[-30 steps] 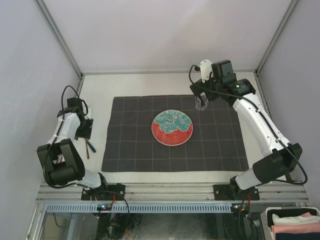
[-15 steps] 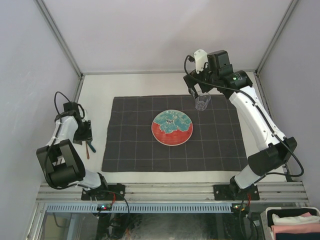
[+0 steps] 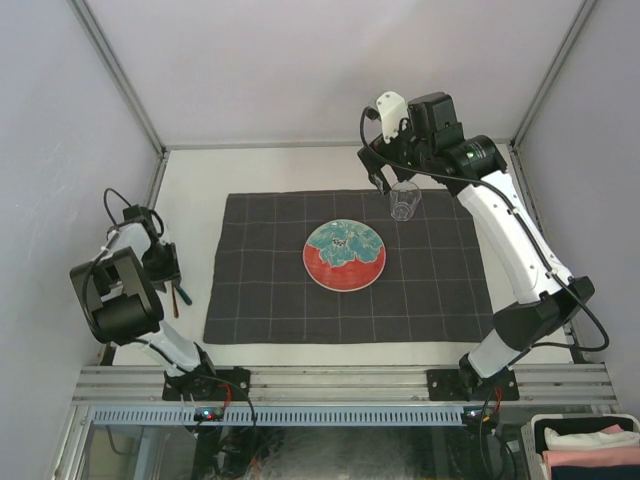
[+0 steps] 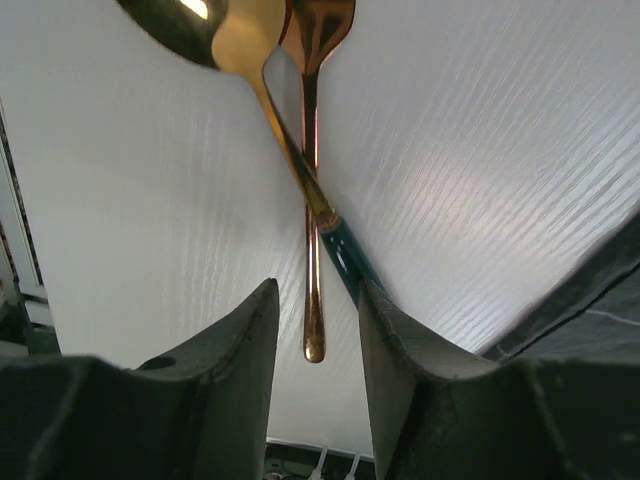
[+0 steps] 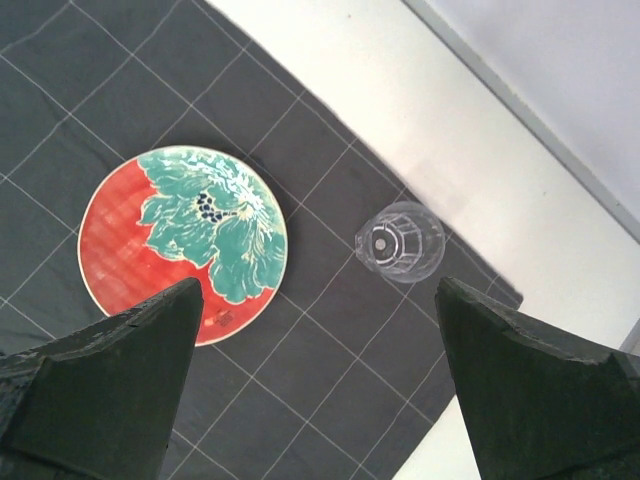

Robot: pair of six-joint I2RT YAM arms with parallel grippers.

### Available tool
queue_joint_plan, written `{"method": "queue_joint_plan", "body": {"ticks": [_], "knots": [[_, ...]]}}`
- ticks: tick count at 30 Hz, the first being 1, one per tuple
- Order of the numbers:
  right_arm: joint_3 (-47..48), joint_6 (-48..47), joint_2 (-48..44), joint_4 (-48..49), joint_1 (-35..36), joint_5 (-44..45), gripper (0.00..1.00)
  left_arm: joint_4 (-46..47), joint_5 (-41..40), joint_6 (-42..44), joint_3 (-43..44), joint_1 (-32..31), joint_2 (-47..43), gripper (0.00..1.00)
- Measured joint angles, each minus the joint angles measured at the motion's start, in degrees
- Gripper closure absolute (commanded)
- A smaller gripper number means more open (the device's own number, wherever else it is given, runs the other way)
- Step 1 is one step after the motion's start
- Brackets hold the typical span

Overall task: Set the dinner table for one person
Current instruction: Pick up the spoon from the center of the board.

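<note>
Worktop (image 3: 300,165) carries everything, its long axis left–right in the top view, with the checked cloth (image 3: 260,300) laid along it. Plate (image 3: 344,256) sits mid-cloth, glass (image 3: 404,201) upright near the cloth's far right corner, its base showing clear through from above. Right claw (image 5: 320,290) is spread wide, high over the glass and touching nothing. Only the left wrist view shows a gold spoon (image 4: 235,30) crossing a copper utensil (image 4: 312,200) on bare worktop beside the cloth — left claw (image 4: 315,300) half spread astride their handle ends.
</note>
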Motion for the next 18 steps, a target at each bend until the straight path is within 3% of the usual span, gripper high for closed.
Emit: {"method": "queue_joint_plan", "body": {"ticks": [12, 15, 18], "knots": [[3.28, -1.40, 2.38, -2.21, 1.25, 0.00, 0.00, 2.16, 1.99, 0.17, 1.99, 0.02, 4.63, 0.64], [3.30, -1.57, 2.58, -2.34, 1.86, 0.00, 0.00, 2.34, 2.71, 0.22, 2.01, 0.07, 4.90, 0.69], [3.78, -1.88, 2.67, -2.71, 2.23, -0.02, 0.00, 2.49, 3.37, 0.26, 2.01, 0.11, 4.98, 0.82]]}}
